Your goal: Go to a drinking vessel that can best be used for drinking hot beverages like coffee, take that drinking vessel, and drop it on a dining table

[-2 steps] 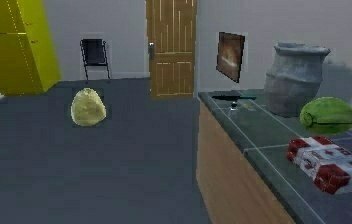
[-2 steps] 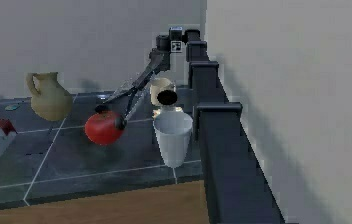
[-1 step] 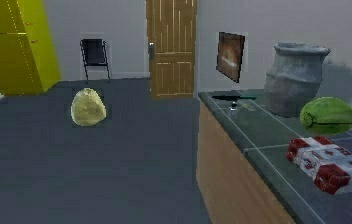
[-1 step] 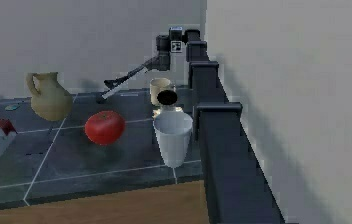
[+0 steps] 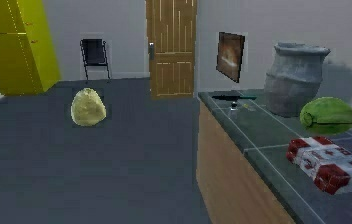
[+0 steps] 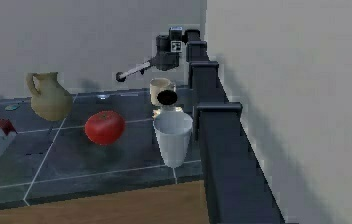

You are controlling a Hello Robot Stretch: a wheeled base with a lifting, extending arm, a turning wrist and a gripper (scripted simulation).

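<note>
A beige mug (image 6: 163, 95) stands on the dark tiled counter (image 6: 74, 165), just left of the arm. In front of it stands a taller white cup (image 6: 174, 141). The gripper (image 6: 125, 74) reaches left from the arm's far end, above and slightly left of the mug, with the wall behind its fingers. I cannot tell whether it holds anything, nor whether it touches the mug.
On the counter also lie a red round fruit (image 6: 104, 127), a beige pitcher (image 6: 48, 96) and a red-and-white package (image 5: 325, 164). A grey vase (image 5: 298, 77) and a green lump (image 5: 327, 112) stand farther along. A yellowish lump (image 5: 88, 107) lies on open floor before a wooden door (image 5: 171, 46).
</note>
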